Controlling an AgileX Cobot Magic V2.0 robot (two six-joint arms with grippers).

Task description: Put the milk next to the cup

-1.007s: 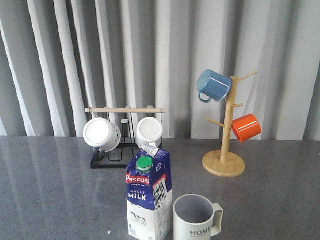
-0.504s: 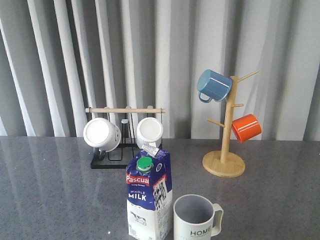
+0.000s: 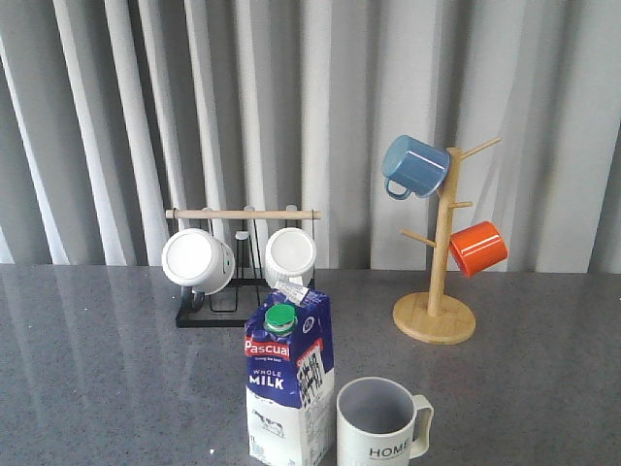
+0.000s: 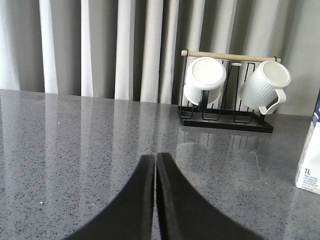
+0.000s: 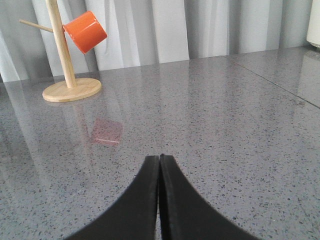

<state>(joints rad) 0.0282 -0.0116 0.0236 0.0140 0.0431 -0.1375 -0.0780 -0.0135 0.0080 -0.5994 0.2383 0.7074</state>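
Note:
The blue-and-white milk carton (image 3: 288, 385) with a green cap stands upright at the table's near edge. The off-white HOME cup (image 3: 378, 423) stands just to its right, almost touching it. A strip of the carton also shows in the left wrist view (image 4: 311, 163). My left gripper (image 4: 155, 157) is shut and empty, low over bare table, away from the carton. My right gripper (image 5: 160, 158) is shut and empty over bare table. Neither gripper shows in the front view.
A black rack (image 3: 241, 260) with a wooden bar holds two white ribbed mugs (image 3: 198, 260) at the back left. A wooden mug tree (image 3: 436, 291) with a blue mug (image 3: 415, 166) and an orange mug (image 3: 477, 247) stands back right.

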